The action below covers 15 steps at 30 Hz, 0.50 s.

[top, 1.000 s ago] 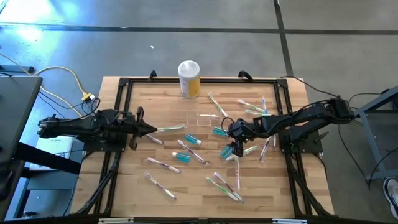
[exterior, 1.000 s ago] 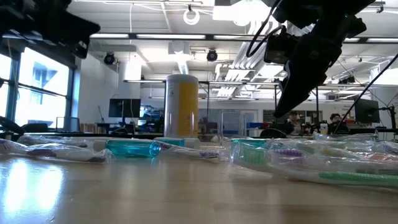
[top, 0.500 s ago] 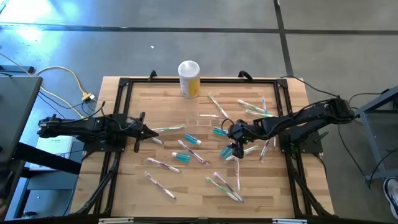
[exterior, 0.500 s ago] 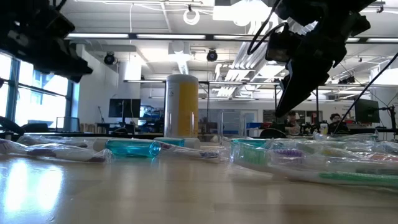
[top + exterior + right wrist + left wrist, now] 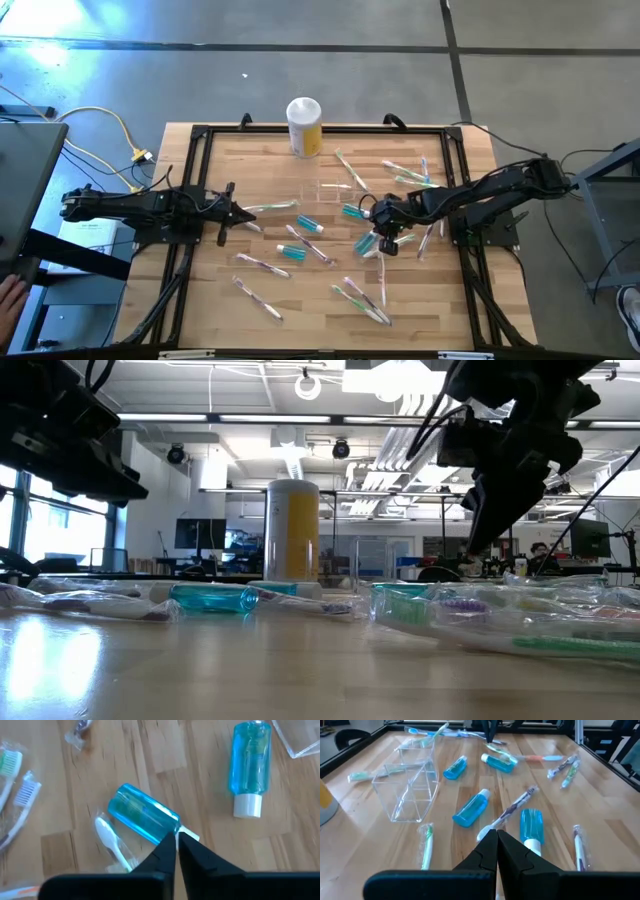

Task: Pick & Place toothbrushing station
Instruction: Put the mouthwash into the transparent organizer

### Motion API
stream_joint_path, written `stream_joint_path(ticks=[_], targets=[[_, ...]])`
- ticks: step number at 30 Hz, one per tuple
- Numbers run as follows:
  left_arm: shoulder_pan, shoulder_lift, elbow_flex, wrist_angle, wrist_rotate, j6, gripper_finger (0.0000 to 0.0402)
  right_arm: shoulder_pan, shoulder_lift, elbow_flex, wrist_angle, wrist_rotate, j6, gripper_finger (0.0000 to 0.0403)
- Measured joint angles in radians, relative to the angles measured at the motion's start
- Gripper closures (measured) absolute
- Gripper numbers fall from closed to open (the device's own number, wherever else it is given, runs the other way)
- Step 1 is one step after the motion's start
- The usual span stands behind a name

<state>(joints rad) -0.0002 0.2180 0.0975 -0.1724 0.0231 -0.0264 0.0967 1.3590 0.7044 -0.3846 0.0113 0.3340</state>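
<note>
Wooden table point(image 5: 250, 300): I see both grippers clenched empty, left gripper point(image 5: 248, 212) near clear plastic boxy holder point(image 5: 318, 192), right gripper point(image 5: 384, 243) over blue bottle point(image 5: 143, 820).

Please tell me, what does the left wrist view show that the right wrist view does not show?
Only the left wrist view shows the whole transparent toothbrushing station, standing on the wooden table, and the shut left end effector.

Both wrist views show the shut right end effector, its tips at the cap end of a blue bottle lying flat; whether it grips the bottle I cannot tell.

Both show blue bottles and wrapped toothbrushes scattered on the wood.
</note>
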Motion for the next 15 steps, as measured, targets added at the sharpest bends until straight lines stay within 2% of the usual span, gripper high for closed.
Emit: stream_joint_path(ticks=[15], targets=[[0.000,0.000,0.000,-0.007,-0.012,-0.007,0.0401,0.000,0.000,0.000,0.022,0.000,0.001,0.0400]])
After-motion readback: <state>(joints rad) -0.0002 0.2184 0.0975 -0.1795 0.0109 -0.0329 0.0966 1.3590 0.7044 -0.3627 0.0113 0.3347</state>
